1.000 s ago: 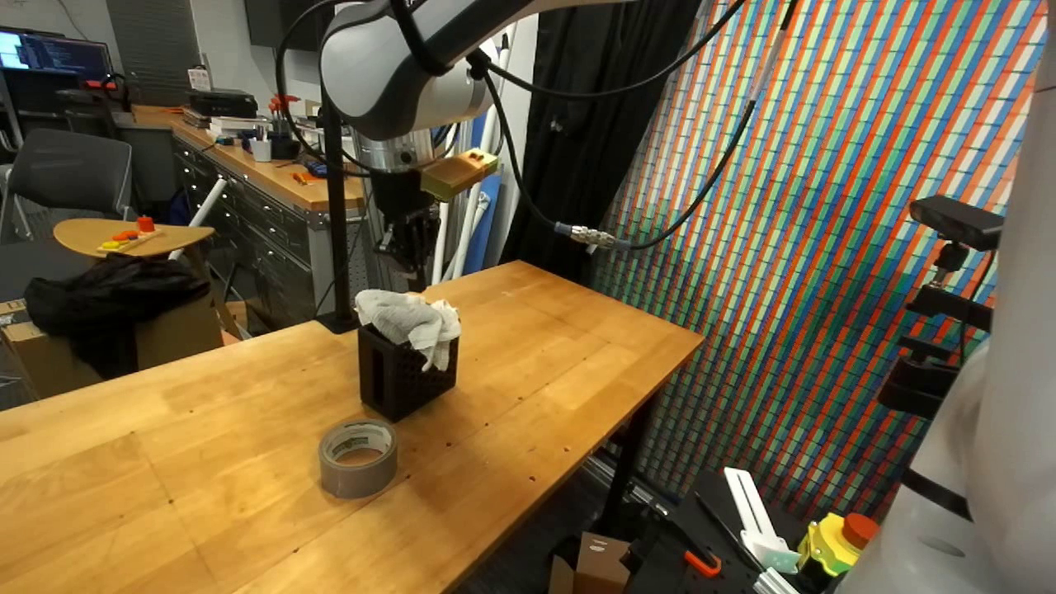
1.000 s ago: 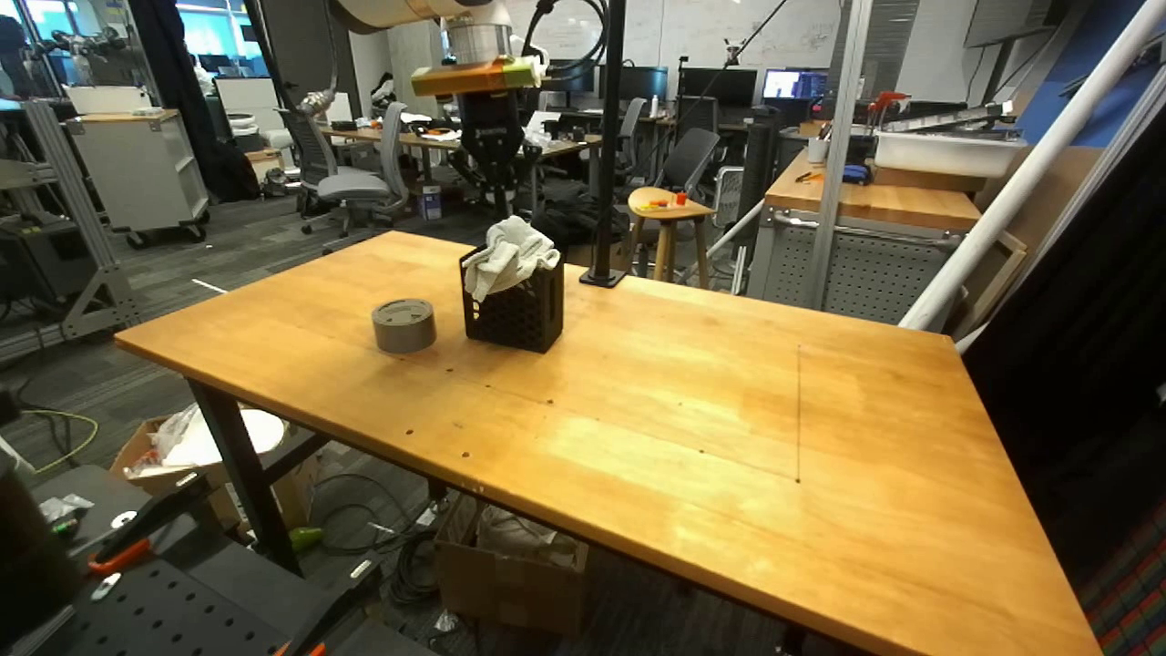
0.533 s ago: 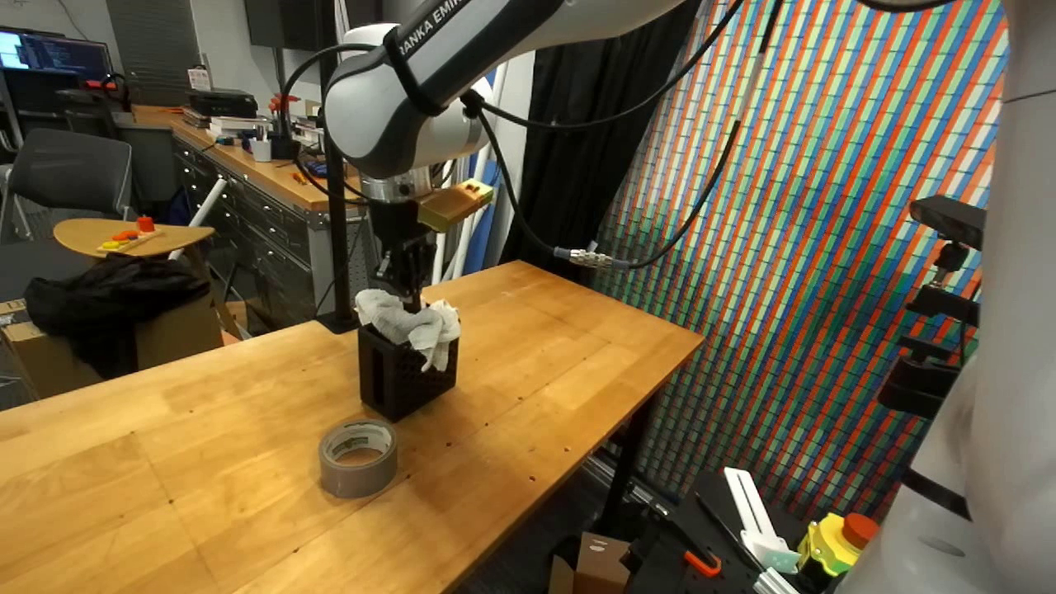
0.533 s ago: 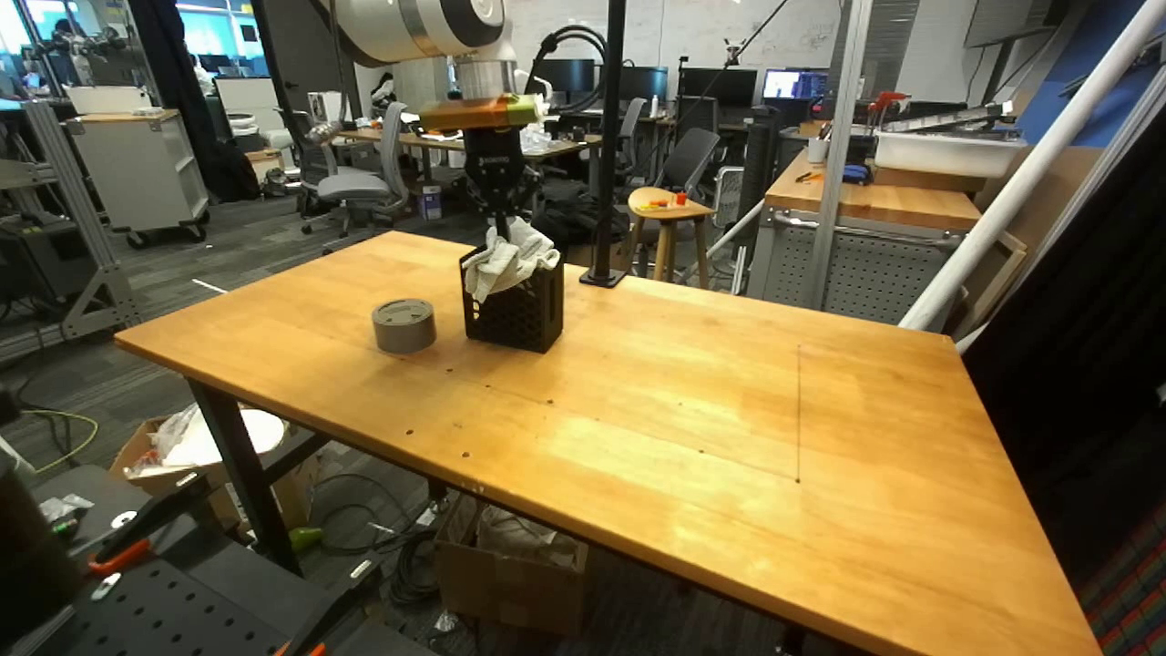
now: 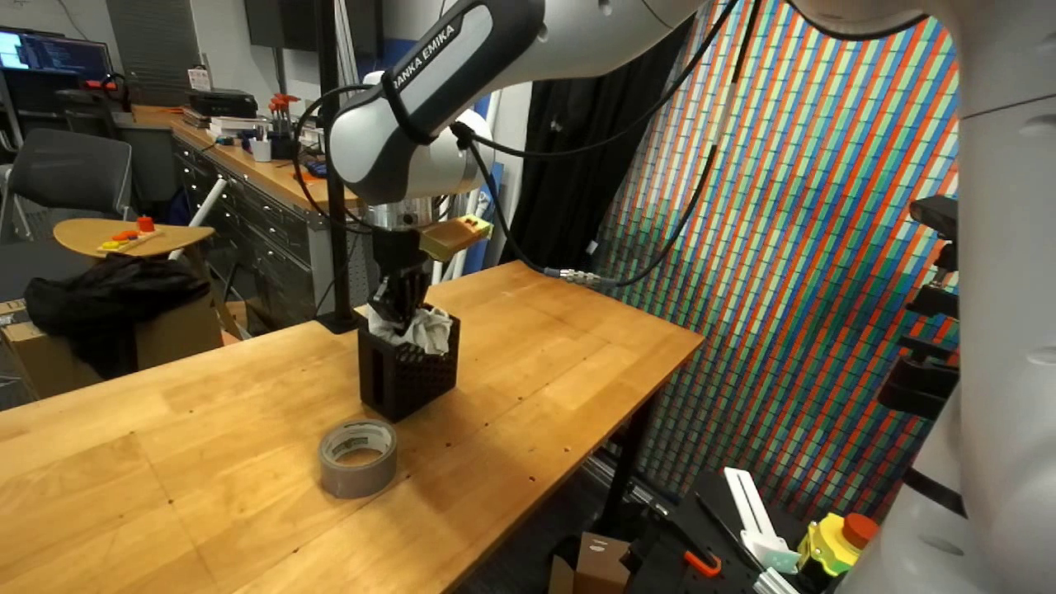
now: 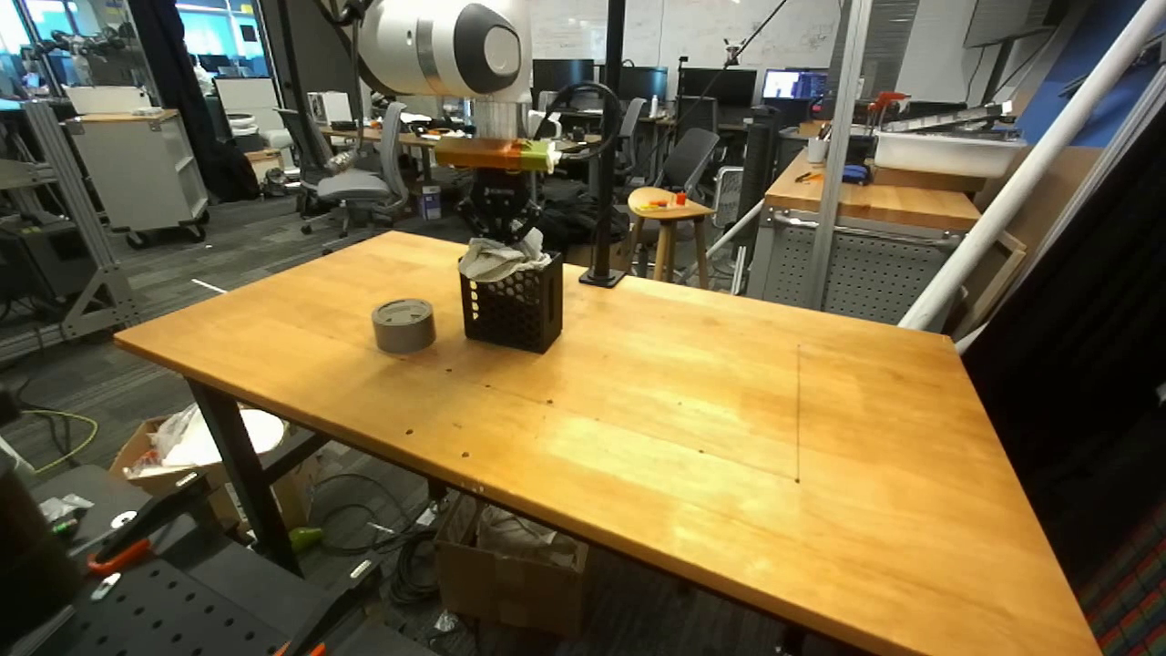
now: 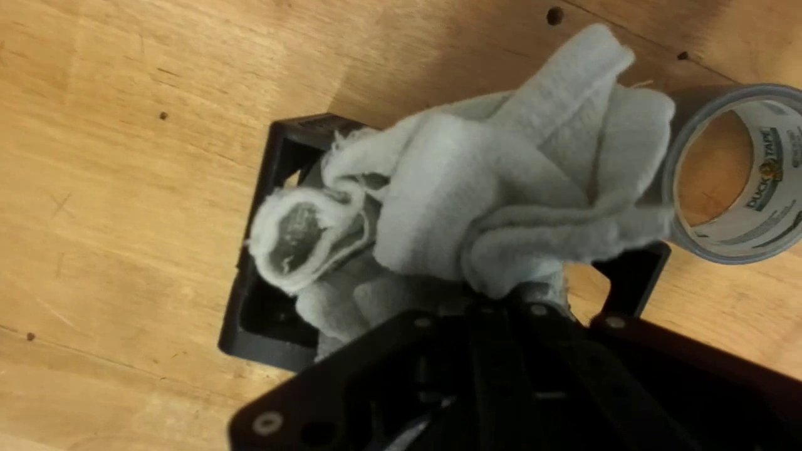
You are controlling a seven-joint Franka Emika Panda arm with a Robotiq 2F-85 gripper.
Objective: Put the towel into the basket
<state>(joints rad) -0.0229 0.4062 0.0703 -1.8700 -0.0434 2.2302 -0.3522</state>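
The white-grey towel (image 5: 431,332) is bunched in the mouth of the black basket (image 5: 404,384). Part of it stands above the rim in an exterior view (image 6: 496,262). The basket (image 6: 512,314) stands upright on the table. My gripper (image 5: 402,322) points down into the towel from above, and it also shows in an exterior view (image 6: 506,235). Its fingers are together, with the tips hidden by the towel. In the wrist view, the towel (image 7: 451,181) covers most of the opening, the basket rim (image 7: 269,354) shows at the left, and the dark gripper (image 7: 504,307) presses against the folds.
A grey tape roll (image 5: 359,478) lies on the wooden table (image 5: 206,462) close beside the basket; it also shows in the wrist view (image 7: 772,188). A black post (image 6: 612,182) rises from the table edge behind the basket.
My arm has come down. The gripper, shut and above the towel a second ago, is now pushed into it. The towel sits lower in the basket and its overhanging flap has drawn up.
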